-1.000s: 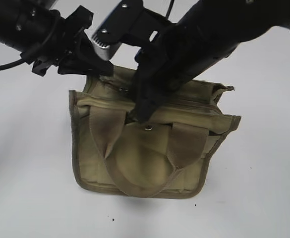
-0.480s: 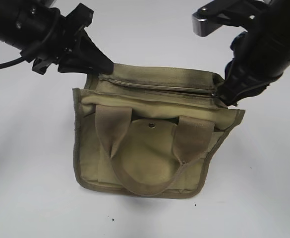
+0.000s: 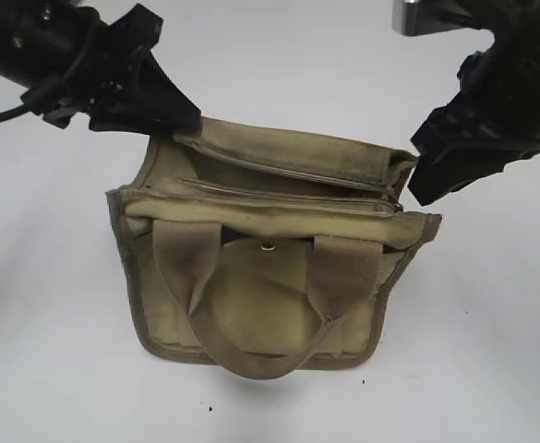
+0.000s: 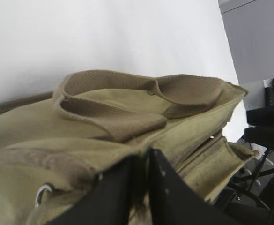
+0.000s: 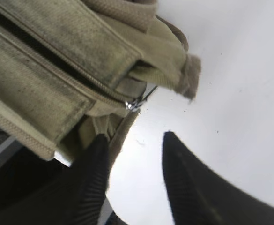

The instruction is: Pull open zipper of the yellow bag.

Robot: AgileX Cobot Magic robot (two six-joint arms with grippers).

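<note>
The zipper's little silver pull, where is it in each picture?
Exterior view: the pull tab sits at the right end of the zipper, near the yellow bag's top right corner.
Left wrist view: a small glint at the bag's far end may be it; too small to tell.
Right wrist view: the tab is in the middle, at the zipper's end.
Shared landmark: the tan webbing handle.
</note>
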